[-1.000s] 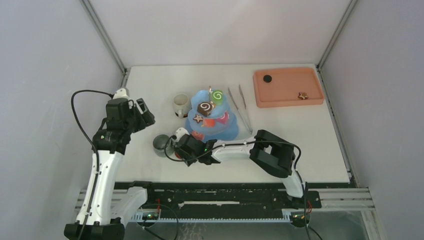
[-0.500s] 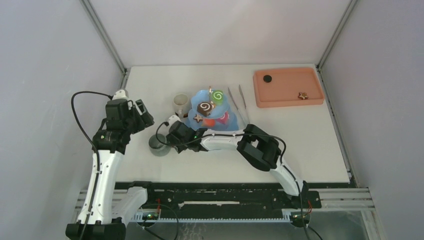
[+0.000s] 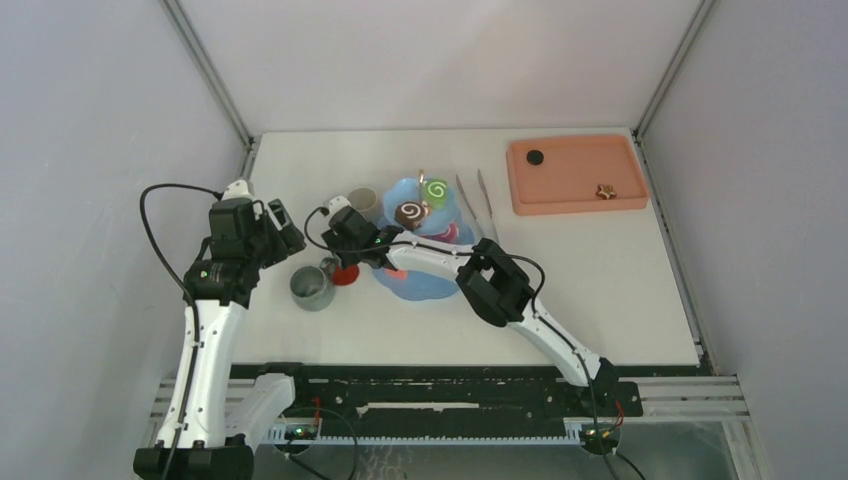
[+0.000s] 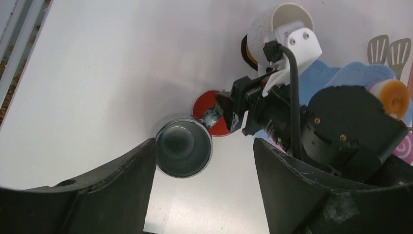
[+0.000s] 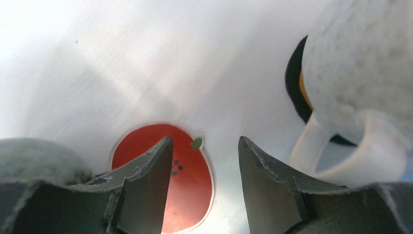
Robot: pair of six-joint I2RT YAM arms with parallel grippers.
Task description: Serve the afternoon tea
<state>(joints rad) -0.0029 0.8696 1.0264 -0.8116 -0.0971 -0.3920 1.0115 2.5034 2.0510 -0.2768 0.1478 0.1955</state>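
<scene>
Top external view: light blue cake stand (image 3: 415, 285) stands mid-table (image 3: 610, 290). Brown swirl roll (image 3: 409, 214) and green swirl roll (image 3: 434, 189) sit on its upper tiers.

- White mug (image 3: 362, 198): at 10 o'clock of the stand, just beside it, partly behind the right wrist.
- Grey-green mug (image 3: 312, 287): at 8 o'clock of the stand, upright, mouth up, apart from the stand.
- Orange-red coaster (image 3: 346, 275): flat on the table between the grey-green mug and the stand, at the mug's 2 o'clock, just beside it.
- Tongs (image 3: 480, 212): at 2 o'clock of the stand.
- Salmon-pink tray (image 3: 570, 182): far right corner. It holds a star cookie (image 3: 605, 191) and a small black round piece (image 3: 535, 157).

Right arm reaches across in front of the stand. Right tool (image 3: 340, 258) is low over the coaster. Right wrist view: jaws apart, nothing clamped. The coaster, with a green leaf mark and dark specks, lies under the gap and runs partly beneath one finger (image 5: 146, 185). I cannot tell whether that finger touches it. White mug at 2 o'clock of the coaster, handle toward the camera.

Left tool (image 3: 288, 235) hovers at 11 o'clock of the grey-green mug. Left wrist view: jaws wide apart and holding nothing, with the mug on the table beyond the gap.
</scene>
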